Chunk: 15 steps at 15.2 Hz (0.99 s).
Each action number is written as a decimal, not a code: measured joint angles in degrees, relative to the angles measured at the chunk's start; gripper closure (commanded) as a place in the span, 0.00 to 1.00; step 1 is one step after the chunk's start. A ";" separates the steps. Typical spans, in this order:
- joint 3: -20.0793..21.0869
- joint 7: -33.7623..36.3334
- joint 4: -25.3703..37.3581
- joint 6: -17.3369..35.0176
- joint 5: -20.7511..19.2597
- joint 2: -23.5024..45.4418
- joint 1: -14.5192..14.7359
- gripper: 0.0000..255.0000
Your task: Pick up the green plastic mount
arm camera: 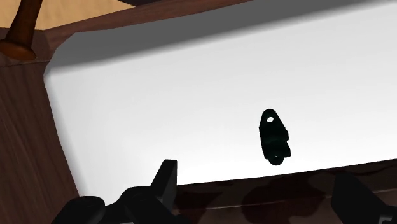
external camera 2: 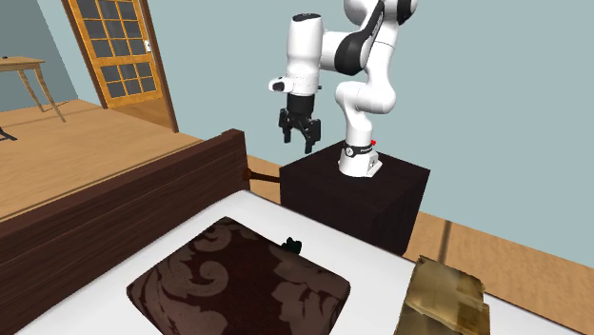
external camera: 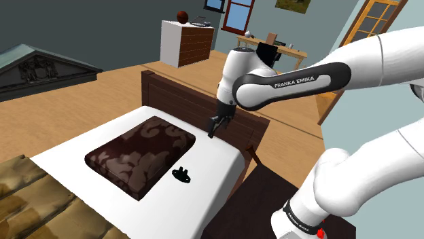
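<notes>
arm (external camera: 299,80): raised from the stand (external camera 2: 366,200) and bent at the elbow; the forearm is stretched toward the dark wooden headboard (external camera: 178,94) and the wrist is turned downward.
fingers (external camera 2: 308,141): held apart with nothing clamped between them; they are pointed down and hung in the air over the bed's headboard end.
mount (external camera: 181,175): drawn nearly black rather than green; it is laid flat on the white bed (external camera: 170,214), untouched and well apart from the fingers. in the shoulder view it is found at 7 o'clock of the fingers.
pillow (external camera: 141,155): dark brown and patterned, laid on the bed; the mount is placed just beside it, at its 4 o'clock in the shoulder view.
</notes>
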 measured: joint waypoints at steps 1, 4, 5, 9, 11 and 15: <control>0.21 0.13 0.05 2.14 -0.10 2.39 0.04 0.00; 0.70 0.36 0.08 7.32 -0.42 8.15 0.17 0.00; 1.04 0.75 -0.04 9.26 -0.54 10.21 0.33 0.00; 1.82 1.80 1.86 15.89 -1.75 19.56 0.54 0.00; 1.93 2.07 3.31 18.28 -2.49 23.84 0.58 0.00; 2.10 3.89 7.49 23.17 -4.67 33.77 1.42 0.00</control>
